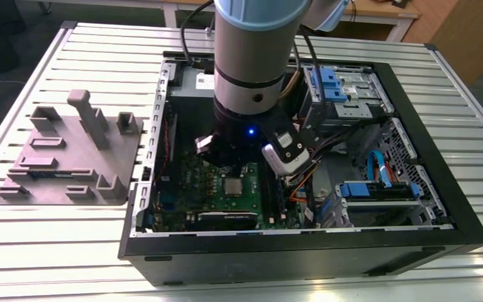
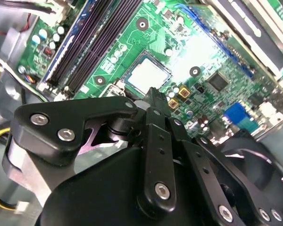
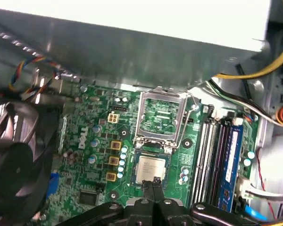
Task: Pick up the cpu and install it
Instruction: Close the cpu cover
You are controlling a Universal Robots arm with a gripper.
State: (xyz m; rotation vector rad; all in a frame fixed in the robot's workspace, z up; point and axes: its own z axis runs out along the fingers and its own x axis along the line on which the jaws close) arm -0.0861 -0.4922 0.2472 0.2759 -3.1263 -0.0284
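Fixture tray [image 1: 65, 157]: grey, on the exterior view's left, outside the case.
Cpu [image 1: 234, 186]: lying flat in the motherboard socket, with the load frame [image 3: 161, 113] hinged open beside it.
Gripper [image 3: 153, 181]: fingers pinched together and empty, tips at the chip's edge.
Risk: with the frame unlatched, I reckon a sideways nudge from those tips could skew the chip and bend socket pins.

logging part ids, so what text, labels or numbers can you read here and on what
No text reads clearly enough to quote.
White logo on the green motherboard: sideways, blurred.
Shiny silver-grey square cpu top: faint marks, unreadable.
White label on the large grey metal box: too small.
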